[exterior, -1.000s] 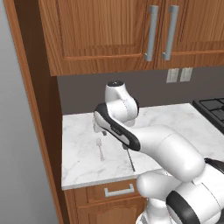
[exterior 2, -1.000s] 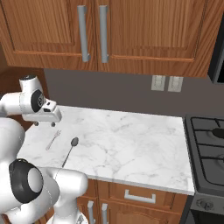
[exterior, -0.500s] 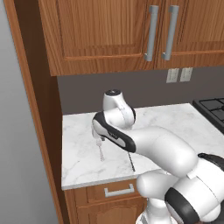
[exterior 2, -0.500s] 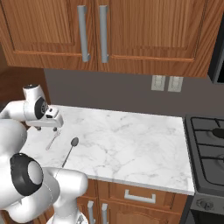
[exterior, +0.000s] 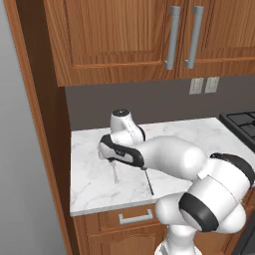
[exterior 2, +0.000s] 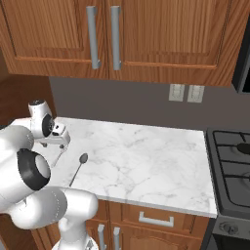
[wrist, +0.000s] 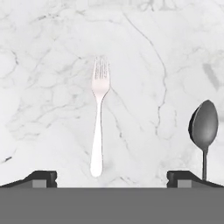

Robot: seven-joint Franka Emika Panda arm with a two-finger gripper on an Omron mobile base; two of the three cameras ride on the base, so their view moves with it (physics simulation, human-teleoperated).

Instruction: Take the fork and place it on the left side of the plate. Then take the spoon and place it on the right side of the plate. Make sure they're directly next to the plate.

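- Here, in the hand view, the claw (wrist: 112, 178) hangs over the marble worktop (wrist: 52, 52), its 2 dark fingertips (wrist: 41, 178) spread wide apart with nothing between them.
- The fork (wrist: 98, 116) lies flat on the stone directly ahead of the claw, slightly nearer the left-hand tip in that view, handle end toward the claw and tines pointing away.
- The spoon (wrist: 204, 131) lies beside the fork, well apart from it and roughly parallel, just past the other fingertip; its dark oval bowl points away from the claw and its handle runs down behind that tip.
- From the left base view, the white arm (exterior: 169, 159) reaches low across the worktop (exterior: 89, 184), and the pale fork (exterior: 115, 173) shows just beneath the hand, with the spoon's dark handle (exterior: 148, 183) nearer the worktop's front edge.
- From the right base view, the claw (exterior 2: 52, 143) sits at the worktop's (exterior 2: 146, 161) left end, close above the stone, with the fork (exterior 2: 59, 155) under it and the spoon (exterior 2: 78, 168) just to its side, toward the front edge.
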